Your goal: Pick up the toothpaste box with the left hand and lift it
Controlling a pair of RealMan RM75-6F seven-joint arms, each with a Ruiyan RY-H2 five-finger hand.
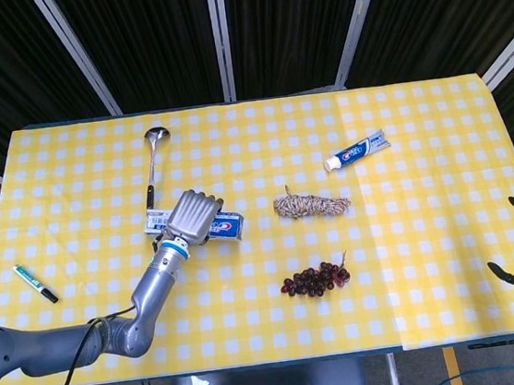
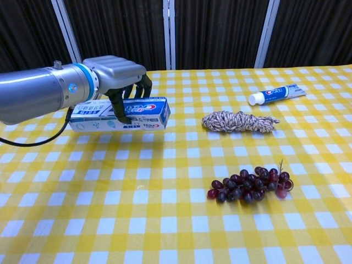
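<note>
Above yellow checked tablecloth (image 2: 165, 220), left hand (image 2: 118, 74) gripping blue-white toothpaste box (image 2: 146, 113), level.

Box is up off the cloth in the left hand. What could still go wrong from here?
1. The left hand grips the toothpaste box near its middle from above, both ends unsupported; the box could tilt or slip.
2. A drop might land near the ladle, which lies close behind it in the head view.
</note>
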